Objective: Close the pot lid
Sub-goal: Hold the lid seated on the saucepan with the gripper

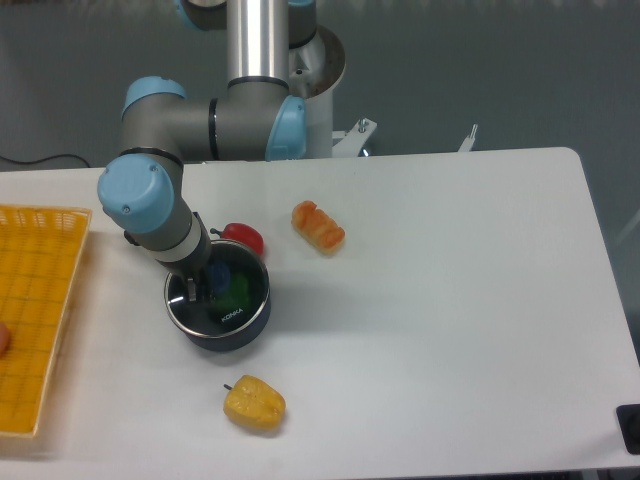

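The dark pot [240,333] stands on the white table, left of centre. The clear glass lid [236,308] with white lettering lies flat over its mouth, metal rim lined up with the pot's rim. Through the glass, blue and green shapes show. My gripper [192,288] points down over the left part of the lid, its dark fingers at the glass. The wrist above hides most of the fingers, so I cannot tell whether they are open or shut.
A red toy vegetable [243,237] sits just behind the pot. An orange bread-like toy [318,226] lies further right. A yellow pepper [254,403] lies in front of the pot. A yellow basket [35,310] stands at the left table edge.
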Robot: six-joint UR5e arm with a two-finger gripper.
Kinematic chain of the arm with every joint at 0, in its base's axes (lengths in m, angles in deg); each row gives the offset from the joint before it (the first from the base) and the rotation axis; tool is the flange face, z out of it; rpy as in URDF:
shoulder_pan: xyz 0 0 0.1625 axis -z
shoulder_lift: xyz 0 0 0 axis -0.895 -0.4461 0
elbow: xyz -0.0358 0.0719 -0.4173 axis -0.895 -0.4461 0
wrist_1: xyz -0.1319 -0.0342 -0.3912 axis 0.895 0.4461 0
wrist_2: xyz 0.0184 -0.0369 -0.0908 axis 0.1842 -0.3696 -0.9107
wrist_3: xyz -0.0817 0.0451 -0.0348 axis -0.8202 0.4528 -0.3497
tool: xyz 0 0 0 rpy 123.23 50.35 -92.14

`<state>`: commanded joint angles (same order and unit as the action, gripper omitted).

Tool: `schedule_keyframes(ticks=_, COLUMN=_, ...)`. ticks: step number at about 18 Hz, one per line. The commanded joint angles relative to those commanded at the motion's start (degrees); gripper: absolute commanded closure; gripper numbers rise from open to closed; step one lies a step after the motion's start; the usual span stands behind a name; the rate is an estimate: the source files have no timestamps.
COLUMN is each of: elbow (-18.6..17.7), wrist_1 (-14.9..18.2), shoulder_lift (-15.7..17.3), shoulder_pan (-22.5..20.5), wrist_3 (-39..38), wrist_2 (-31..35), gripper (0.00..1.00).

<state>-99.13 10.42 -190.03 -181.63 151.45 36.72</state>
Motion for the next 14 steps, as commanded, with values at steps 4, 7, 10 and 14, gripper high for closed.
schedule_keyframes(ticks=4, elbow=-0.1, wrist_1=-0.1, shoulder_lift=-0.2, shoulder_pan=0.0, wrist_3=0.3, wrist_2=-0.1, gripper=0.23)
schedule_keyframes(ticks=7, elbow=-0.3, wrist_1=-0.1, shoulder_lift=-0.2, shoulder_pan=0.1, wrist_3=0.4, wrist_2=-0.1, gripper=0.21)
schedule_keyframes(ticks=10, elbow=-0.2, wrist_1=-0.2, shoulder_lift=-0.3, shoulder_pan=0.1, wrist_3=0.4, wrist_2=-0.1, gripper=0.12)
schedule_keyframes(ticks=14, elbow=0.1, wrist_1=0.0, shoulder_lift=-0.4, shoulder_pan=0.1, wrist_3=0.6, wrist_2=-0.1, gripper=0.02)
